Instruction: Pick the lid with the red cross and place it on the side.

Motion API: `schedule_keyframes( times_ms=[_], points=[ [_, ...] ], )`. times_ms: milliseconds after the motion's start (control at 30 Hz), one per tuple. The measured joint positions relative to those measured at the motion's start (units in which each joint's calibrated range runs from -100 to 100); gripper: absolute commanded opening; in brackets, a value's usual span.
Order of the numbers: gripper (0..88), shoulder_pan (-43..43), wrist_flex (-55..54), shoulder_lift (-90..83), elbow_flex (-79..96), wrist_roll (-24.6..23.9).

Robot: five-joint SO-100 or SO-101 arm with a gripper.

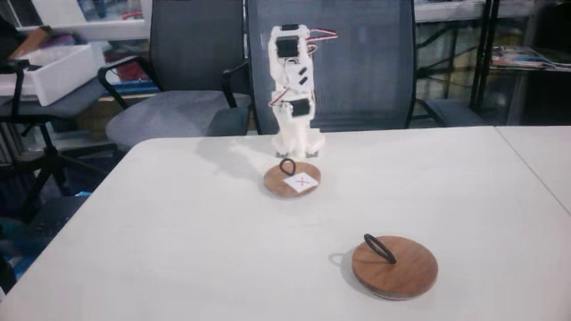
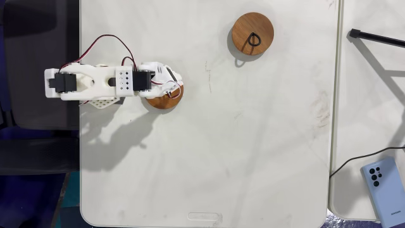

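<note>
The lid with the red cross (image 1: 293, 179) is seen flat on the table (image 1: 178, 232), close to the edge where the arm is mounted. The tool (image 1: 295, 153) is poised directly over its ring handle; its opening cannot be told. The plain lid (image 2: 252, 34) is set well apart, nearer a corner.
</note>
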Motion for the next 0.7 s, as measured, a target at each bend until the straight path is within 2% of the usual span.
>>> schedule_keyframes(
  times_ms=[367,700],
  points=[
    [16.8,-0.4,0.0,0.0,0.0,6.2],
    [16.8,-0.1,0.0,0.0,0.0,6.7]
  ],
)
